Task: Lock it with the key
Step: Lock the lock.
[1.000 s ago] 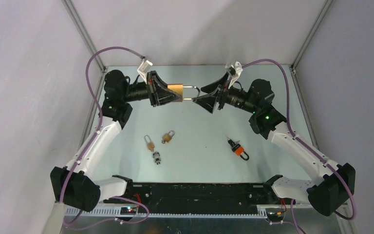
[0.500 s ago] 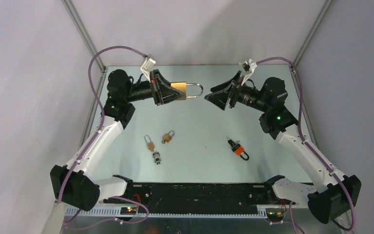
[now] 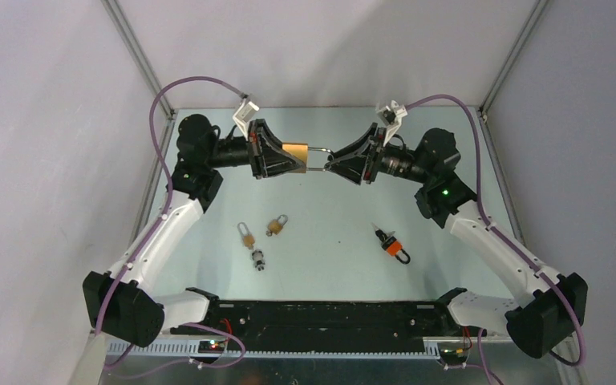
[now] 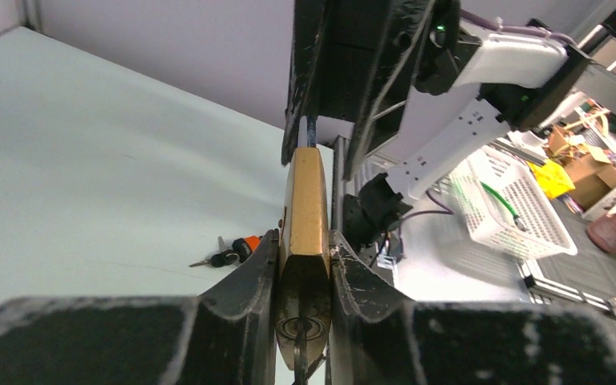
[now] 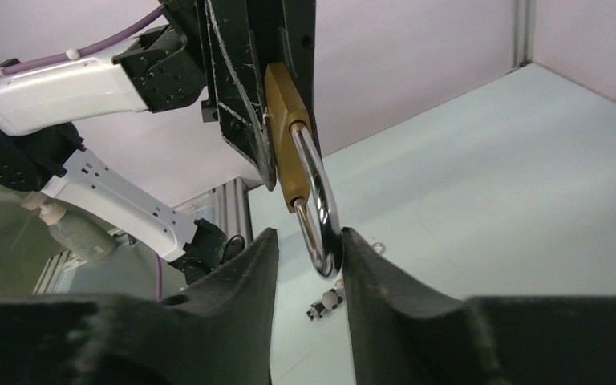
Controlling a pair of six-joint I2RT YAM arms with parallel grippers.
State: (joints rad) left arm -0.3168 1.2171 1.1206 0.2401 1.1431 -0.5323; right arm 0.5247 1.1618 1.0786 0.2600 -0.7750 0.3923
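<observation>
A large brass padlock [image 3: 293,151] is held in the air over the far middle of the table, its steel shackle [image 5: 321,208] pointing right. My left gripper [image 3: 301,157] is shut on the brass body [image 4: 306,200]. A dark key hangs from the keyhole [image 4: 305,327] on the bottom face. My right gripper [image 3: 329,160] faces it, and its fingers straddle the shackle's curved end. In the right wrist view the gripper [image 5: 309,241] is narrowly open: the shackle touches the right finger [image 5: 361,257], with a gap to the left one.
Two small brass padlocks [image 3: 246,235] [image 3: 277,225] and a small keyring charm [image 3: 258,259] lie on the table left of centre. An orange padlock with keys at one end lies right of centre. Frame posts stand at the far corners.
My right gripper drew back from the shackle half a second ago and has come in again around its end. My left gripper still holds the padlock, shifted slightly.
</observation>
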